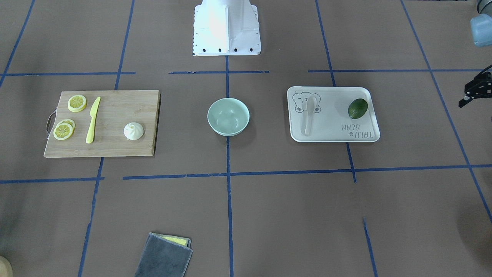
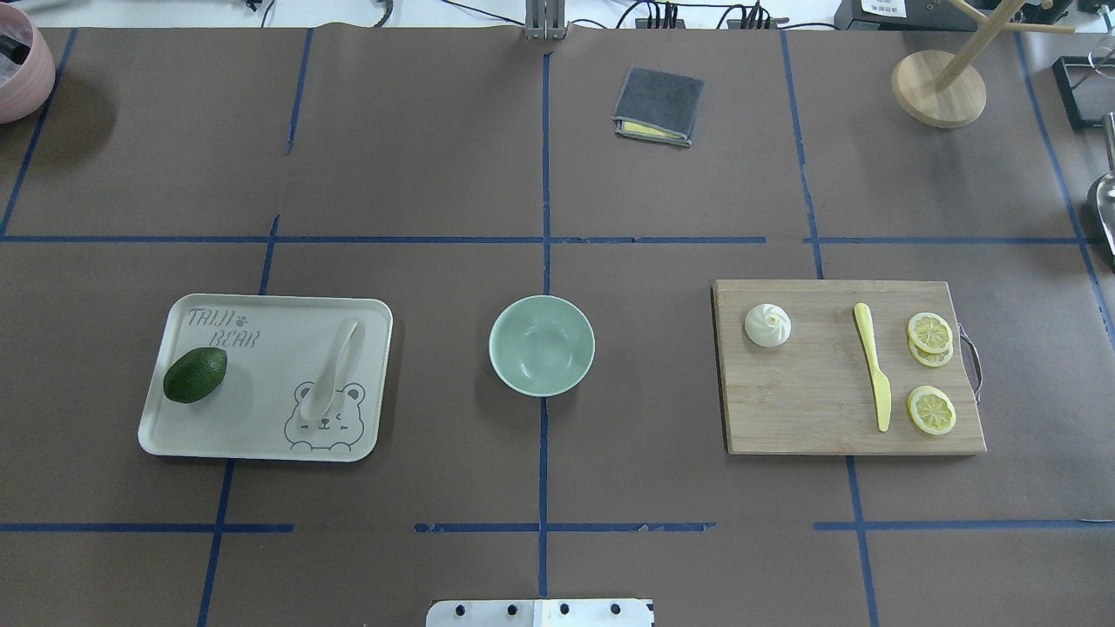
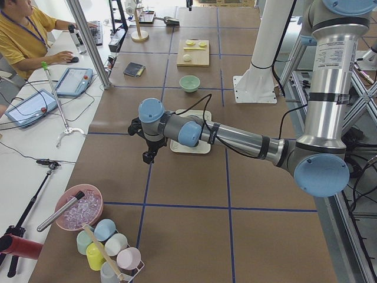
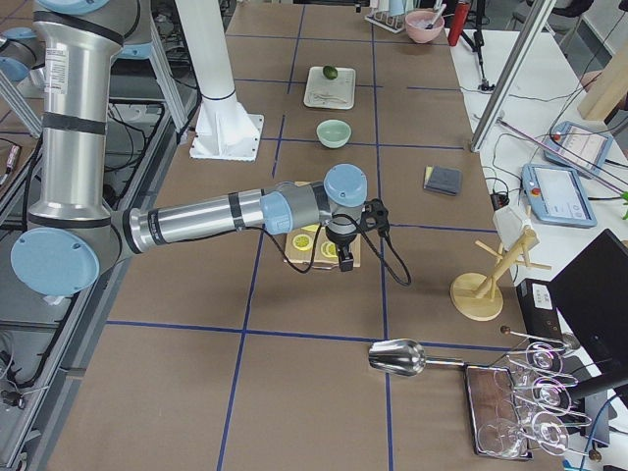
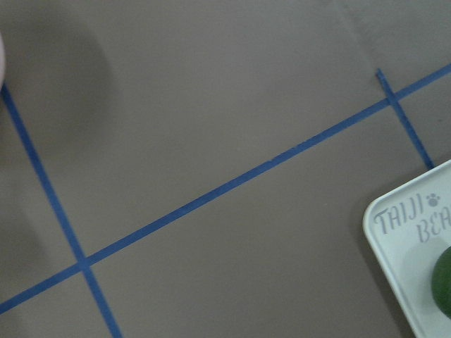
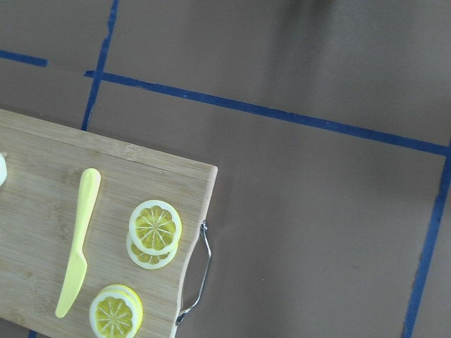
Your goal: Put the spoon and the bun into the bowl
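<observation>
The cream spoon (image 1: 309, 115) lies on the off-white bear-print tray (image 1: 334, 132), also seen in the overhead view (image 2: 335, 366). The white pleated bun (image 1: 133, 131) sits on the wooden cutting board (image 1: 115, 115), bun (image 2: 767, 325). The mint-green bowl (image 1: 228, 116) stands between them, empty (image 2: 541, 345). My left gripper (image 3: 149, 154) hovers beyond the tray's outer end; only its dark edge shows in the front view (image 1: 474, 90), but it is open. My right gripper (image 4: 341, 257) hovers over the board's outer end; it is open.
A dark green fruit (image 2: 195, 375) lies on the tray. A yellow knife (image 2: 872, 366) and lemon slices (image 2: 930, 333) lie on the board. A folded grey cloth (image 2: 658, 106) lies at the far side. A wooden stand (image 2: 939, 87) is at the far right.
</observation>
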### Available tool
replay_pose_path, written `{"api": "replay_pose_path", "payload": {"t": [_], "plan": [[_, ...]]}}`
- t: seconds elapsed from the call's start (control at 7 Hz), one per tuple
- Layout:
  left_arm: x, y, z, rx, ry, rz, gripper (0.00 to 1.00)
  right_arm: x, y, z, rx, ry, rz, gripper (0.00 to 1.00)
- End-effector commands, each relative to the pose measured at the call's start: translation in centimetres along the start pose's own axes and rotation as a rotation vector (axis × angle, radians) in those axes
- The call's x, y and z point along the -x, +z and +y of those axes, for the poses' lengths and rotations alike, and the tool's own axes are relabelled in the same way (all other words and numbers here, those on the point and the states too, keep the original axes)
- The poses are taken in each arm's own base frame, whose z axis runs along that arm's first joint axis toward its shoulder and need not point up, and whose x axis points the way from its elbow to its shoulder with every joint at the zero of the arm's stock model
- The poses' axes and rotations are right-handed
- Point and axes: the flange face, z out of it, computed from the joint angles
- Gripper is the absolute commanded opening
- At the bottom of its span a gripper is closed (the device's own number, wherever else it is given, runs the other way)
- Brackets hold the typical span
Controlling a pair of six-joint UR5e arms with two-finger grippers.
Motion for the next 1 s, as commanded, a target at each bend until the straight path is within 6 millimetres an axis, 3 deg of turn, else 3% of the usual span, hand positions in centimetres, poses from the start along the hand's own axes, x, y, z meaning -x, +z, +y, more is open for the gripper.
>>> {"api": "replay_pose_path", "payload": {"t": [0.0,0.14,0.29,0.43,0.57,0.71,0.86], "plan": [[-10.0,4.2,-2.8,-0.037,-0.028,0.08,1.0,1.2,0.7,0.2,-0.01,-0.055,-0.05,1.0],[-14.6,5.4,-4.0,-0.046,-0.027,0.061,1.0,2.6,1.6,-0.1,0.007,-0.064,-0.064,1.0],[-19.9,7.5,-6.5,-0.041,-0.054,0.089,0.98,4.5,2.7,-0.4,-0.005,-0.147,-0.082,1.0],[-24.9,10.2,-9.1,-0.029,-0.104,0.111,0.93,5.6,3.4,-0.5,-0.007,-0.19,-0.094,1.0],[-30.1,13.6,-10.0,-0.024,-0.103,0.096,0.88,6.7,3.8,-0.7,-0.002,-0.155,-0.102,1.0],[-33.2,16.2,-9.7,-0.04,-0.076,0.048,0.87,8.1,4.1,-1.5,-0.004,-0.128,-0.108,1.0],[-32.1,17.9,-9.5,-0.021,-0.096,0.013,0.87,9.8,4.4,-2.0,0.0,-0.13,-0.117,1.0]]}}
